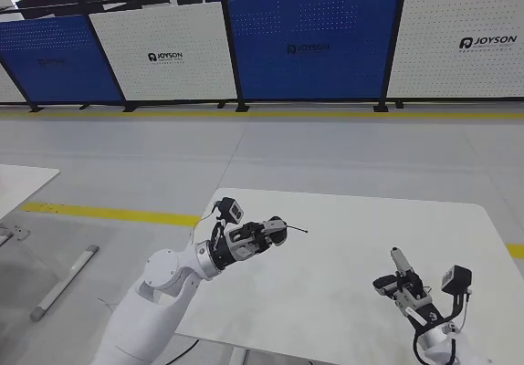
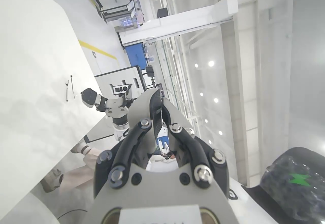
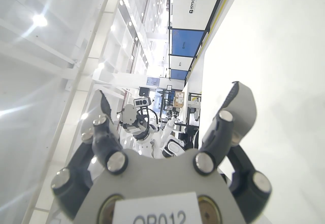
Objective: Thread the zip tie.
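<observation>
black zip tie [image 2: 72, 86]: a thin strip held in the left gripper, with two more thin black strips lying on the white table [image 2: 30, 57]. the right claw is empty, so threading looks not yet begun.
tie's handling: slim, flat and probably springy. a touch on its free end could bend it or flick it aside.
tie's neighbour: the two strips lie close together, so a claw closing there could take both, or push one across the other.
left gripper [image 2: 159, 98]: clenched, pads pressed together, with the tie pinched between them. it hangs above the table with the tie sticking out past its fingertips. it would have to release before picking anything else up. lowered shut, it would only shove the loose strips aside.
right gripper [image 3: 168, 88]: released, fingers spread wide and holding nothing. it sits over the near right part of the table, well apart from the tie.
threading risk: the tail must enter a small slot in the head, so each end likely needs its own grip. a hold far back from the tip would let the tail droop or bow and miss the slot.
aiming risk: the strips are very thin from above, so a slight error in approach could close a claw on bare table.
meeting risk: both claws must come close together for the threading. a poor angle could knock fingers together or twist the tie out of line.
</observation>
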